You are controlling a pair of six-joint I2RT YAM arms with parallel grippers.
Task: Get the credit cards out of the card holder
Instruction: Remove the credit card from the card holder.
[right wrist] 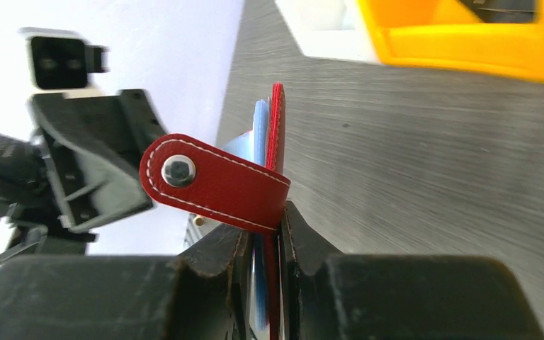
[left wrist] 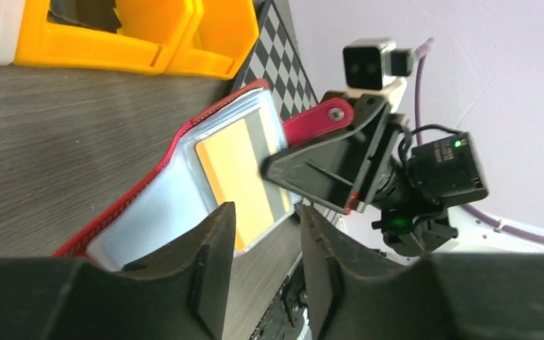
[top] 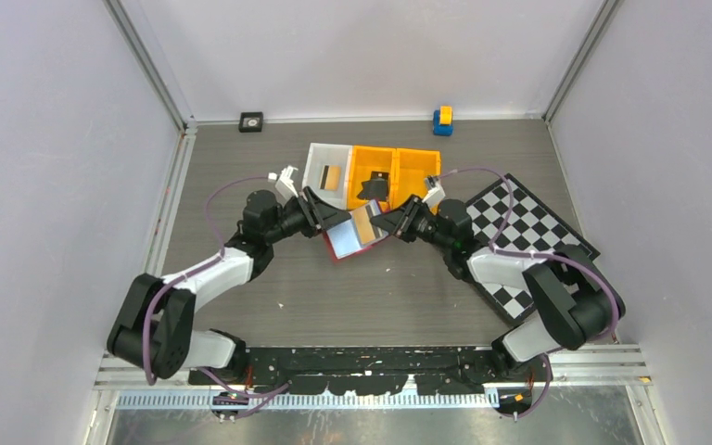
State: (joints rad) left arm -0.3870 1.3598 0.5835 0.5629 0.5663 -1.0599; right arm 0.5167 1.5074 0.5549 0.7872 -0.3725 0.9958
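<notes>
The job is mid-way, by my reading: one card is being worked out of its sleeve. The small flat red folding card holder [top: 352, 237] hangs open between the two claws, lifted off the table. The right claw [right wrist: 263, 228] is pressed together on the holder's red edge, just under the red snap tab [right wrist: 212, 183], and keeps it steady. The left claw [left wrist: 263, 212] stands spread, with nothing between its fingers, right at the holder's near edge. Directly ahead of it a thin orange-beige credit card [left wrist: 239, 185] lies inside a pale clear sleeve, partly covered by the right claw's fingers.

The next move likely calls for the left claw to close on the card's exposed edge alone, not the sleeve, and draw it straight out while the right claw holds firm.

Pale grey walls close in three sides. The dark wood-grain table [top: 362, 306] is flat. Behind the right claw lies a black-and-white chequered board [top: 519, 218]. Beyond both claws sit two orange plastic bins [top: 415, 170] and a white plastic bin [top: 316, 165]; the white bin holds what looks like a tan card [top: 331, 176]. Farther off are a blue-and-yellow block [top: 442, 120] and a small black square piece [top: 251, 121].
</notes>
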